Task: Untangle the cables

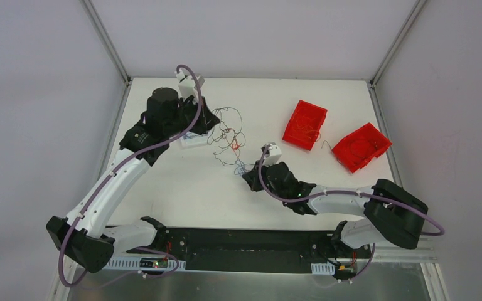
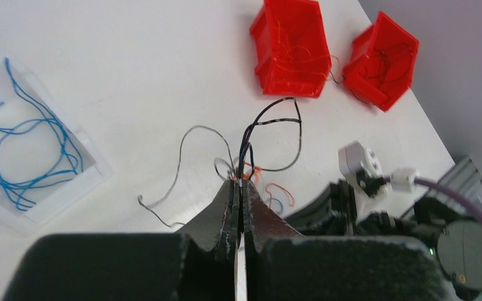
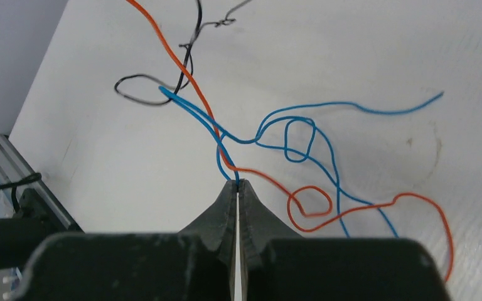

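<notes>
The cables [image 1: 228, 135] are a loose tangle of thin black, orange, red and blue wires mid-table between the two grippers. My left gripper [image 1: 212, 123] sits at the tangle's left edge. In the left wrist view it [image 2: 241, 182] is shut on black wires [image 2: 275, 120] that rise from its tips, with orange and blue bits just behind. My right gripper [image 1: 246, 176] is at the tangle's near end. In the right wrist view it [image 3: 236, 183] is shut on a blue wire [image 3: 289, 128], and an orange wire [image 3: 314, 207] loops beside it.
A clear tray [image 2: 69, 188] holding blue wires [image 2: 19, 141] lies left of the tangle, partly under my left arm [image 1: 191, 140]. Two red bins [image 1: 304, 124] [image 1: 361, 147] with a few wires inside stand at the right. The enclosure's walls border the table.
</notes>
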{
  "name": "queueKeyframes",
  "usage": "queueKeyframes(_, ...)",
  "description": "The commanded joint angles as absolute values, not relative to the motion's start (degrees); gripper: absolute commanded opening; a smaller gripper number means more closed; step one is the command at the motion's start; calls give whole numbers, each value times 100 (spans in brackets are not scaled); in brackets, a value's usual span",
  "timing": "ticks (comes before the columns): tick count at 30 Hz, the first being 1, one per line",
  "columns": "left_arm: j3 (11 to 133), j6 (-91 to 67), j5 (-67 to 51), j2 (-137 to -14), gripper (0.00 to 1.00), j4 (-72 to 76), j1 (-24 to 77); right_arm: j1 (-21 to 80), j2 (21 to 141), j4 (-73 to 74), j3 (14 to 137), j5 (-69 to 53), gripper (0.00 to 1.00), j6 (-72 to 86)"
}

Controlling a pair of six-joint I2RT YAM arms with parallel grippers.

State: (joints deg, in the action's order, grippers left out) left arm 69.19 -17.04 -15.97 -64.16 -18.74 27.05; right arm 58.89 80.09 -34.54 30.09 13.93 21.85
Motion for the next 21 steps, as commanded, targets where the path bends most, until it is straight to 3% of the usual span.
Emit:
queueKeyframes(1, 7625, -1365, -447, -6807, 0, -1712, 2599, 6138, 7431, -3012, 2496, 1400, 0, 2747)
queueKeyframes(7, 8876, -1090, 1469, -7472, 0, -2807, 1948, 6126, 5534, -759, 1767, 2539, 0, 3622)
queueKeyframes(10, 8795, -1036, 2148, -7313, 0, -2865, 1758, 5987, 4293, 1171, 1777, 3379, 0, 4078)
queueKeyframes(13, 8471, -1111, 2528, -7028, 0, -2865, 1540, 5620, 3271, 1945, 1784, 3478, 0, 4470)
queueKeyframes(21, 7994, -1124, 3190, -6260, 0, -2873, 1413, 4380, 3747, 3328, 2842, 3780, 0, 4608)
